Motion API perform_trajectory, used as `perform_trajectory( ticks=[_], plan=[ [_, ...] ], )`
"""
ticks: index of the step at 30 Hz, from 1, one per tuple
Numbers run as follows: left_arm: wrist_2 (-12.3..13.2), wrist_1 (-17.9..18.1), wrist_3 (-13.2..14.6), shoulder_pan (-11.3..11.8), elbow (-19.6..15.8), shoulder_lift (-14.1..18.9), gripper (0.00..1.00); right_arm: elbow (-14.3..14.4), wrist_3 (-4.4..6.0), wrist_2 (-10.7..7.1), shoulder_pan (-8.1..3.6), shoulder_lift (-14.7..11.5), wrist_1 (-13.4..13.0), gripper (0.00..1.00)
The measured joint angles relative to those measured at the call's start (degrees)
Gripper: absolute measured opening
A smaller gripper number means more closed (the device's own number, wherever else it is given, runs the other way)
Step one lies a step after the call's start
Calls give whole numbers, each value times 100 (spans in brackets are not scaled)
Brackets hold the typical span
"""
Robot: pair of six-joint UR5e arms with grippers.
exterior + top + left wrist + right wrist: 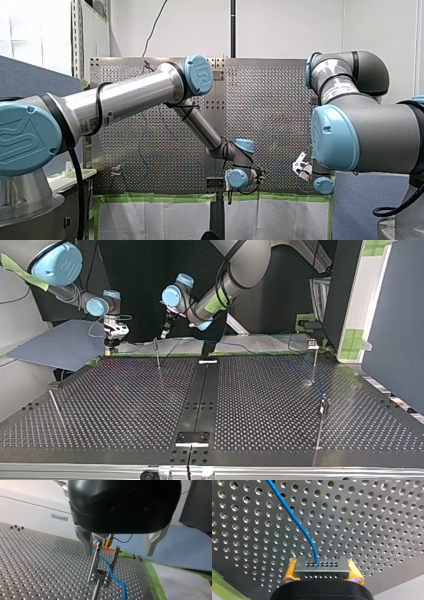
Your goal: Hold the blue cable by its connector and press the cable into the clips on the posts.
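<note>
In the right wrist view my right gripper (322,576) is shut with its yellow pads (290,573) on the grey connector (322,566). The blue cable (294,520) runs out of the connector over the perforated table. In the left wrist view my left gripper (119,554) hangs open, its metal fingers (86,542) wide apart above a post's forked clip (102,567). The blue cable (115,578) passes between the clip's prongs, and the connector (101,539) shows just beyond it. In the top view my left gripper (165,332) is near the far edge and my right gripper (113,340) is further left.
Thin posts stand on the table: one near the far edge (158,356), two at the top view's right (314,362) (320,425), one at its left (56,409). A grey-blue board (65,342) lies beyond the far left corner. Green tape (152,572) lines the table's edge.
</note>
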Motion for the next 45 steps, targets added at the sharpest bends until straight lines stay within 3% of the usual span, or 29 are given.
perform_trajectory(
  ticks=[12, 24, 35, 45],
  plan=[
    [-310, -420, 385, -24, -281, 213, 100, 0, 4, -8, 4, 3, -11, 0],
    [-748, 128, -16, 18, -884, 813, 100, 0, 4, -5, 16, 7, -23, 0],
    [-990, 678, -500, 113, -1435, 1363, 100, 0, 0, 5, 43, 6, -8, 0],
    [-1023, 994, -272, 126, -1960, 1888, 100, 0, 6, -7, 60, 7, -4, 0]
  ],
)
